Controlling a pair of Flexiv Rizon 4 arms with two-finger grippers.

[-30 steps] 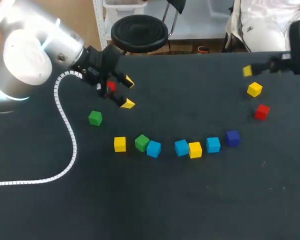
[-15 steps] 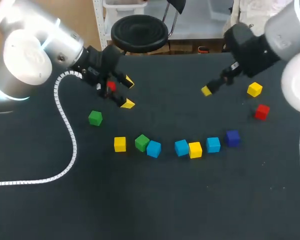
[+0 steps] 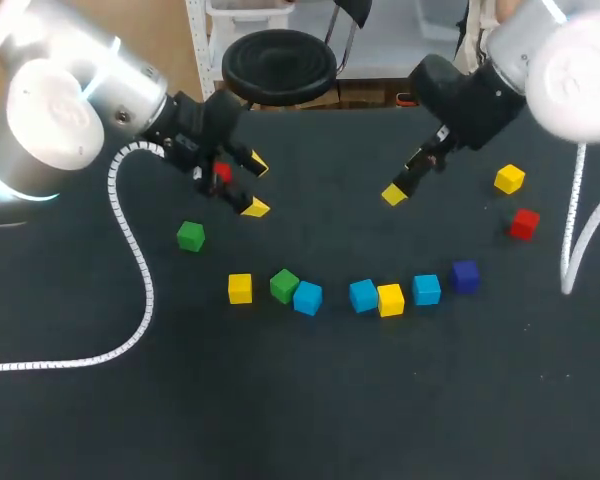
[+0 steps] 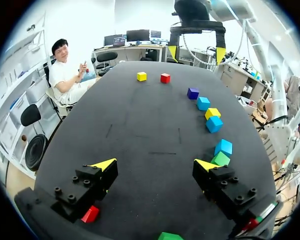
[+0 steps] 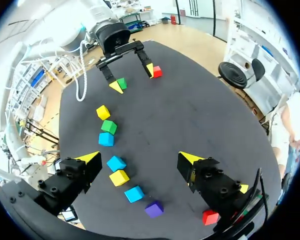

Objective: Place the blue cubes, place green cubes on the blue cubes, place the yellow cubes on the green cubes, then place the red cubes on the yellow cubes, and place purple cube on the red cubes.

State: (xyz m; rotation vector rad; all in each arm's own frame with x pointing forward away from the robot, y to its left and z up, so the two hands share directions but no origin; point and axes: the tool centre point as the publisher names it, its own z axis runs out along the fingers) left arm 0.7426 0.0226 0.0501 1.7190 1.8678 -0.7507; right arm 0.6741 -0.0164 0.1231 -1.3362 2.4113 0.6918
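Wide open and empty above the tabletop: left end effector, right end effector. Blue cubes lie unstacked in a row with green cube, yellow cubes and purple cube.

I count eleven cubes on the table, in five colours. Blue cubes: three. Green cubes: two. Yellow cubes: three. Red cubes: two. Purple cube: one. The wrist views together confirm these counts; I find no further cubes in them.
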